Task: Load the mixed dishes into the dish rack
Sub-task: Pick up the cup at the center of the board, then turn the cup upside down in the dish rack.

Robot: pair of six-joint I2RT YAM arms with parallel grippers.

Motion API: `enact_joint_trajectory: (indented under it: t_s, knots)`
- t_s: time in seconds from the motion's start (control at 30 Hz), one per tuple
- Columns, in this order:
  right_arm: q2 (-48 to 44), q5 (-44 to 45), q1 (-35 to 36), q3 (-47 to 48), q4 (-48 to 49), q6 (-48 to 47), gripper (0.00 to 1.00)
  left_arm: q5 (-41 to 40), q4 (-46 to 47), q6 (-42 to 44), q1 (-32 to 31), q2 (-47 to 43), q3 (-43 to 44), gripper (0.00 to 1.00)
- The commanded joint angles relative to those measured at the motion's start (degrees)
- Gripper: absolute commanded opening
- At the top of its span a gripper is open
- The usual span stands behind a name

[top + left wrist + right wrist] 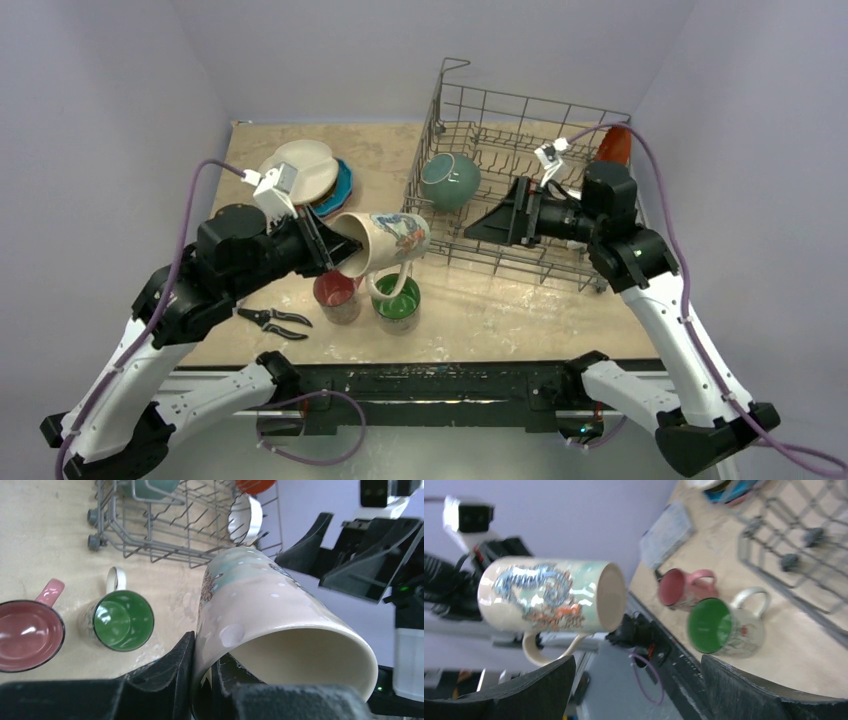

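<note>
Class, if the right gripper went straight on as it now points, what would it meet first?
Probably the cream mug held aloft by the left gripper; the right wrist view frames it just ahead, though depth is unclear.

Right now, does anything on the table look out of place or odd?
The black-handled pliers lie on the table at its near left edge, a tool beside crockery. The cream mug is held sideways in the air by the left fingers, near the red mug and green mug. Nothing looks spilled or broken.
</note>
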Motion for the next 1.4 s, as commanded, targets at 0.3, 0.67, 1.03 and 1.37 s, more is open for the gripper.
enact_joint_trajectory:
  t_s: [0.3, 0.67, 1.03, 1.37]
  knots:
    - [2.36, 1.64, 22.28, -0.42, 43.91, 25.87, 0.98, 4.39, 40.38, -11.42, 3.44, -2.33, -3.12, 0.00]
    - [7.63, 8.62, 24.83, 2.74, 48.37, 39.29, 0.83, 7.29, 61.07, -14.22, 3.45, 1.53, -8.64, 0.00]
    - [8.82, 13.82, 26.02, 0.31, 54.94, 46.22, 0.56, 8.42, 64.08, -15.13, 3.46, 2.87, -11.03, 0.00]
    - [8.22, 15.26, 26.60, 1.93, 47.29, 43.33, 0.00, 7.97, 62.51, -16.02, 3.42, 1.71, -13.15, 0.00]
